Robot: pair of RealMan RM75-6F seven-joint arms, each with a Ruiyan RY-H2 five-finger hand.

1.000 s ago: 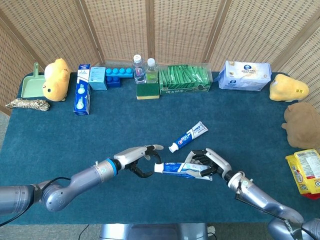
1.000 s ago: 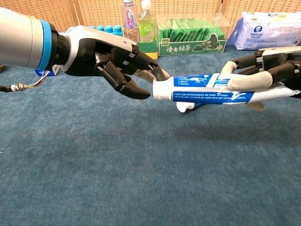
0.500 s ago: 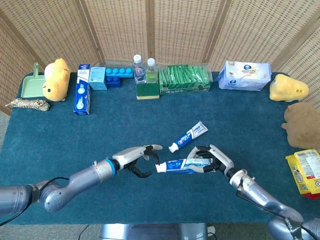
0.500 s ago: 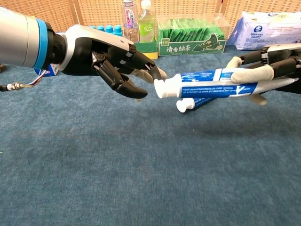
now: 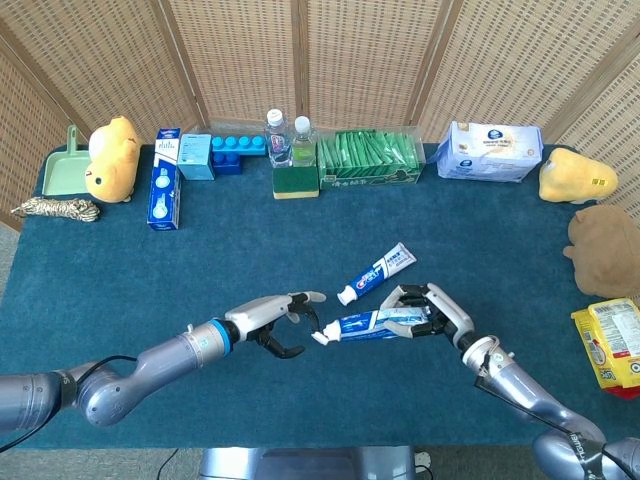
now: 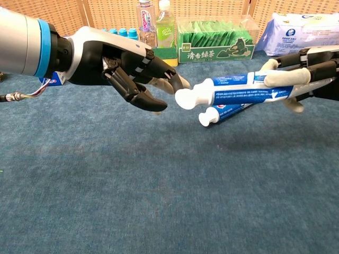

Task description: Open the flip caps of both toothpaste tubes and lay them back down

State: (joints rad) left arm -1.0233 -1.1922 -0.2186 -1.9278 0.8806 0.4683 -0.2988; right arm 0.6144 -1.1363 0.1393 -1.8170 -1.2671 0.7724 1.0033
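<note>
My right hand point(image 5: 432, 312) point(image 6: 307, 74) holds a blue and white toothpaste tube point(image 5: 372, 323) point(image 6: 244, 90) above the blue cloth, its white cap point(image 5: 321, 338) point(image 6: 185, 98) pointing left and a little down. My left hand point(image 5: 275, 318) point(image 6: 124, 66) hovers just left of that cap, fingers curled and apart, holding nothing. One of its fingertips touches the cap. A second toothpaste tube point(image 5: 378, 272) point(image 6: 222, 112) lies on the cloth behind, cap toward the front left.
Along the table's back stand a light bulb box point(image 5: 164, 192), blue blocks point(image 5: 237, 150), two bottles point(image 5: 288, 137), a green packet box point(image 5: 368, 160) and a tissue pack point(image 5: 488, 152). Plush toys point(image 5: 575, 176) and a snack bag point(image 5: 610, 345) lie at the right edge.
My right hand has drawn the tube slightly right, tilting its tail up. The cap is still against one of my left fingertips. The left hand has stayed nearly still.
</note>
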